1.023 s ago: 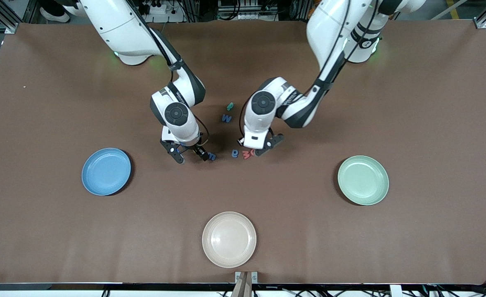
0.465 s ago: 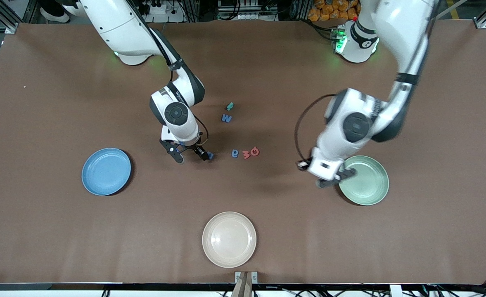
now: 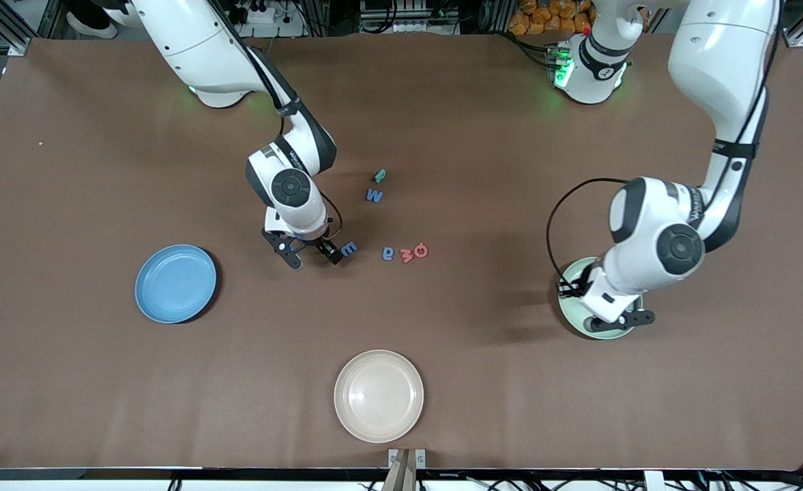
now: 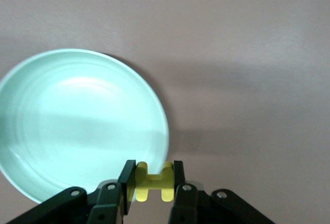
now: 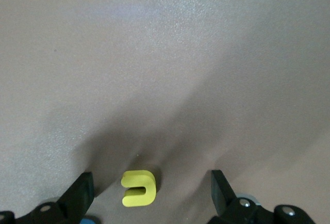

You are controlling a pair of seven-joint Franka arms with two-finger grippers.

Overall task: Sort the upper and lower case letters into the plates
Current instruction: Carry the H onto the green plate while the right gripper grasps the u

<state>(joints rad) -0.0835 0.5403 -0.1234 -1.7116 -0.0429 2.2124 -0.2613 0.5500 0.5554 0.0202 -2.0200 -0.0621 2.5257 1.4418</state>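
Letters lie loose near mid-table: we note a blue letter [image 3: 348,249] just beside the right gripper [image 3: 313,254], then another blue one [image 3: 388,254] and two red ones [image 3: 414,253] in a row toward the left arm's end from that gripper. A blue W [image 3: 374,196] and a teal letter [image 3: 380,176] sit farther from the front camera than that row. We find the right gripper low over the table, fingers spread wide around a yellow letter [image 5: 138,188]. The left gripper [image 4: 151,181] hangs over the pale green plate [image 4: 77,126], pinching a yellow H-shaped letter [image 4: 152,182]. The blue plate [image 3: 175,283] lies toward the right arm's end.
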